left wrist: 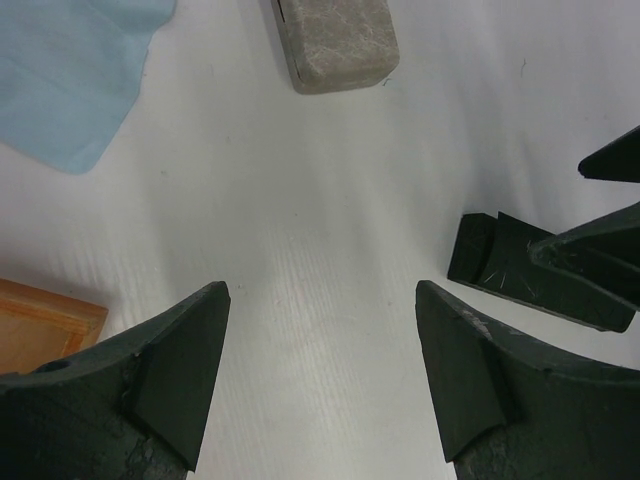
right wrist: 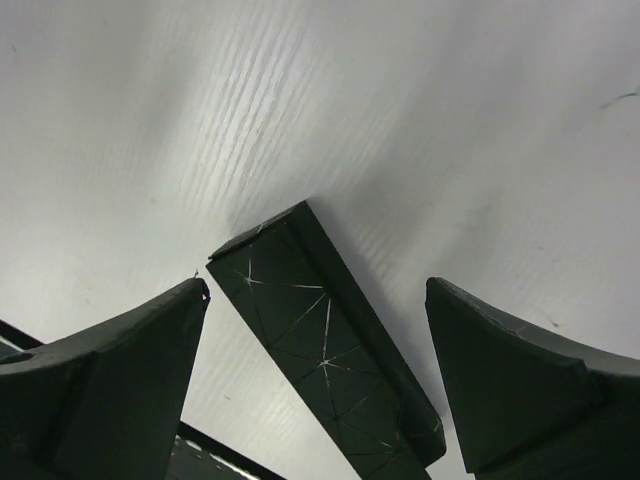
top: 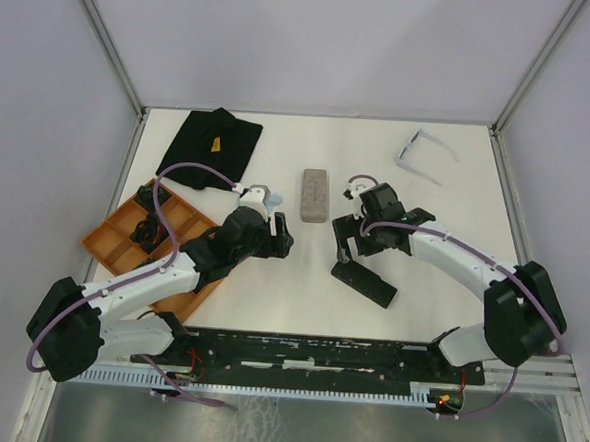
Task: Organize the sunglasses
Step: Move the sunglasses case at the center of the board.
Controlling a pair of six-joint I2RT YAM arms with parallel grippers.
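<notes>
The pale lavender sunglasses lie unfolded at the back right of the table. A black-framed pair sits in the orange tray at the left, partly behind a cable. My left gripper is open and empty over bare table; in the left wrist view nothing lies between its fingers. My right gripper is open, straddling the near end of a flat black case, which lies between its fingers in the right wrist view without touching them.
A grey oblong case lies at mid-table, also at the top of the left wrist view. A light blue cloth lies beside the left wrist. A black cloth bag lies at the back left.
</notes>
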